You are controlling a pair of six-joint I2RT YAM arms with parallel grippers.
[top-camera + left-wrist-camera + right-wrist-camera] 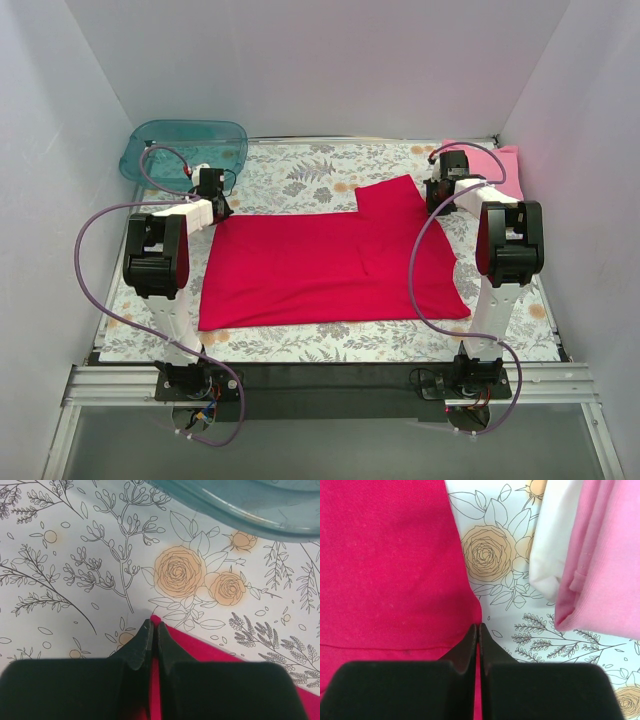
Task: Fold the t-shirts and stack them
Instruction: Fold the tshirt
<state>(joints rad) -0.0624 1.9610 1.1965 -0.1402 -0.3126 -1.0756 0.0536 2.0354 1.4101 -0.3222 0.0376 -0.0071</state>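
The red t-shirt [330, 265] lies spread flat in the middle of the flowered table, with one sleeve [390, 195] sticking out at its far side. My left gripper [216, 207] is at the shirt's far left corner; the left wrist view shows it [154, 625] shut on that corner, with red cloth [215, 650] pinched between the fingers. At the far right edge, my right gripper [438, 198] [478, 626] is shut on the red t-shirt's [385, 560] edge. The pink t-shirt [492, 160] [605, 555] lies folded at the back right corner.
A teal translucent tub [185, 150] [250, 505] stands at the back left, just beyond my left gripper. Something white [552, 545] lies against the pink t-shirt. White walls close the table in on three sides.
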